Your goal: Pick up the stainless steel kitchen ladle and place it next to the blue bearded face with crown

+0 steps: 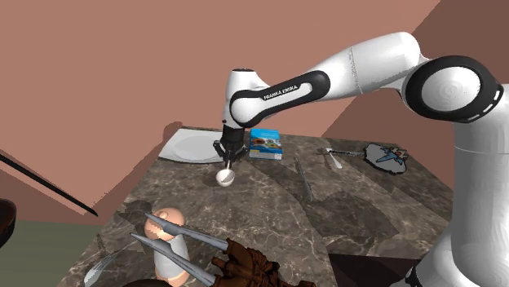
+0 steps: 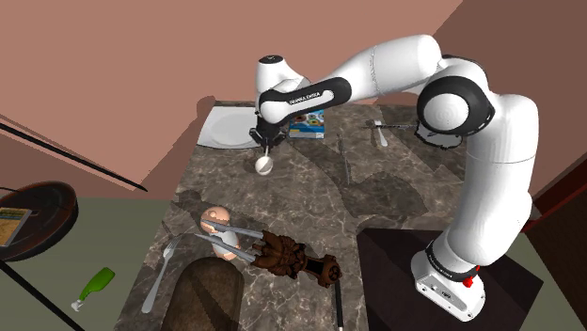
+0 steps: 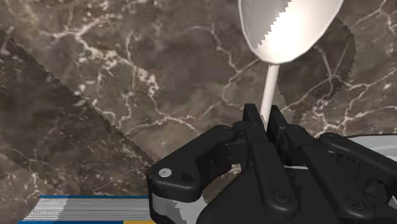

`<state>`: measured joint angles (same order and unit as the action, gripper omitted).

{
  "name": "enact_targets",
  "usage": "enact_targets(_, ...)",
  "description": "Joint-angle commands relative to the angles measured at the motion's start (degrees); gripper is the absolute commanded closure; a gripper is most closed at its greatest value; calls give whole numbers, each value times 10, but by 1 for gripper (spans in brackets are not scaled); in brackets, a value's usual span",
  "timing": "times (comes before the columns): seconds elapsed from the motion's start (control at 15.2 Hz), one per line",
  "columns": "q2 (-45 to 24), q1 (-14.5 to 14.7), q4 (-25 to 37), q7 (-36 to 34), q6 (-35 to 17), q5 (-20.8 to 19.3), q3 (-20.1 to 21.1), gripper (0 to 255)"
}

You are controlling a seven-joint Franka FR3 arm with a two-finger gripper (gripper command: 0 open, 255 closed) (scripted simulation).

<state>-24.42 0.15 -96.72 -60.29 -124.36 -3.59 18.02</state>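
Above the dark veined marble desk [image 1: 277, 208], the black two-finger claw [image 1: 229, 155] is pinching the slim handle of the pale, glossy ladle [image 1: 225, 177]; its round bowl is hanging downward, seemingly just clear of the stone, likely so it can be carried across without dragging; the flat grey-blue crowned face [image 1: 385, 155] is lying well apart toward the shoulder view's right, near a small grey utensil [image 1: 334, 159]; the white arm [image 2: 376, 70] is largely covering that face in the second exterior view; its beard is proving hard to make out; the handle's upper end is hiding between the fingers [image 3: 254, 127].
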Motion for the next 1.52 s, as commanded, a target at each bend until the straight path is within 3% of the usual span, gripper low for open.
enact_targets(0.0,7,-1,6,1,13,2,1,255)
enact_targets(1.06,40,-3,82,3,120,13,7,255)
enact_targets(1.45,174,-52,-97,66,73,64,1,255)
